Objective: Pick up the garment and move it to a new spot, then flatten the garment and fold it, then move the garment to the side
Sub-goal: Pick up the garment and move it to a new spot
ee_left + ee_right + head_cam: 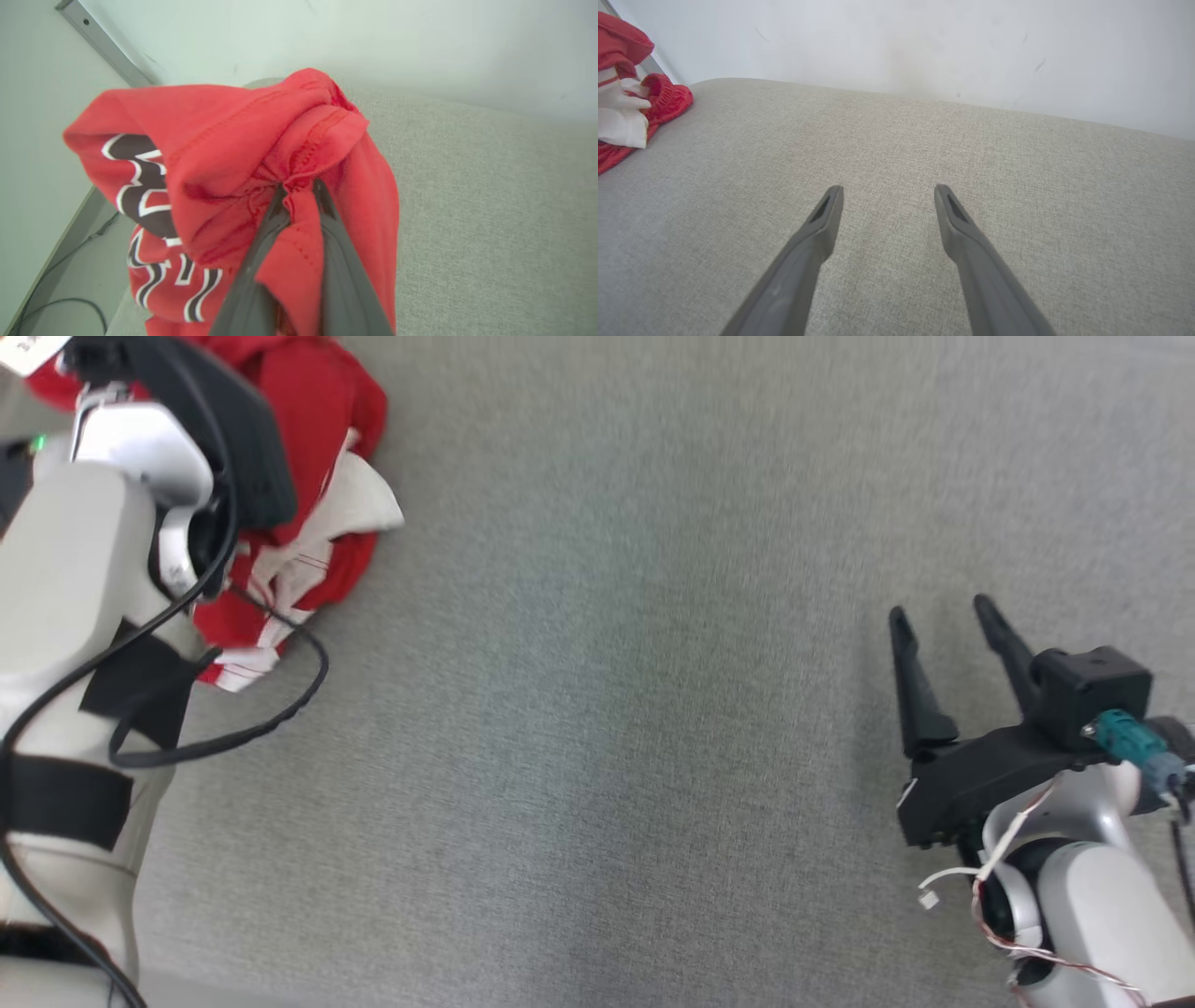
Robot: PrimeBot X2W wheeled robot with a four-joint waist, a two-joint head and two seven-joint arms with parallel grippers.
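The garment (pixel 317 448) is a crumpled red top with white panels and black-and-white lettering, bunched at the far left of the grey fabric surface. In the left wrist view my left gripper (pixel 299 186) is shut on a fold of the red garment (pixel 243 140), the cloth pinched between its two dark fingers and hanging round them. In the head view the left arm's wrist covers part of the cloth and hides the fingers. My right gripper (pixel 943 609) stands open over bare surface at the right, far from the garment (pixel 626 107); nothing lies between its fingers (pixel 826 210).
The grey fabric surface (pixel 616 709) stretches wide between the two arms. A pale wall (pixel 924 42) rises behind its far edge. A black cable (pixel 280 709) loops from the left arm over the surface. Floor and a cable (pixel 60 298) show beyond the left edge.
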